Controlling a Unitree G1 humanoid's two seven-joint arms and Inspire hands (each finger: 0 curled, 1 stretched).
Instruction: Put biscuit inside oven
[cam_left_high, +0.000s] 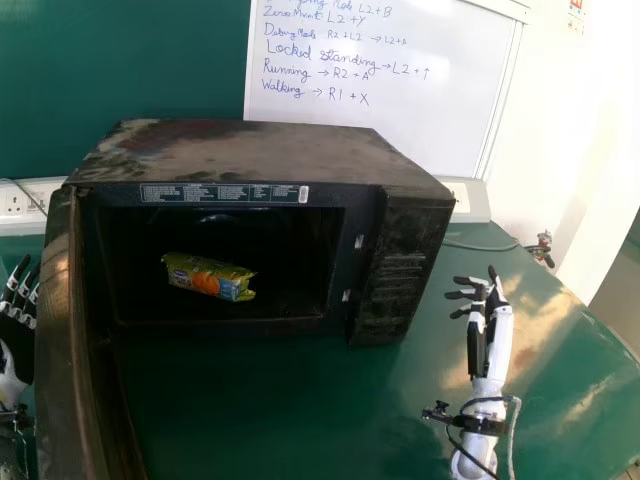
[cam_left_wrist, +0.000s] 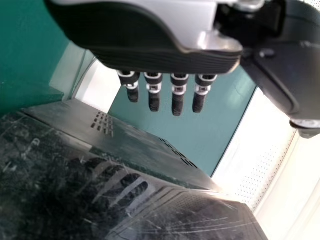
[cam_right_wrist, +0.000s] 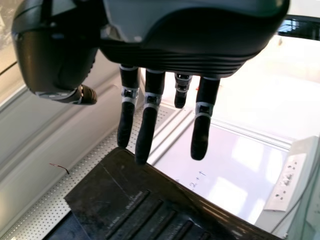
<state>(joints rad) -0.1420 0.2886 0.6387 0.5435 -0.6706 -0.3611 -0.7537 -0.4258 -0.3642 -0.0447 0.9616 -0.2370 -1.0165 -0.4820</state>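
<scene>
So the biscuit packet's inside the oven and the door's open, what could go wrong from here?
The left hand is beside the outer face of the open door; a hard push might slide the oven along the table. The biscuit packet lies at an angle inside, so a jolt could shift it. The right hand is off the control-panel side and might knock the oven if it swings inward.

This looks like a lab: a whiteboard (cam_left_high: 440, 130) with handwritten notes shows behind a green surface (cam_left_high: 560, 400) bearing a microwave oven (cam_left_high: 260, 150), with a socket panel (cam_left_high: 18, 202) nearby
</scene>
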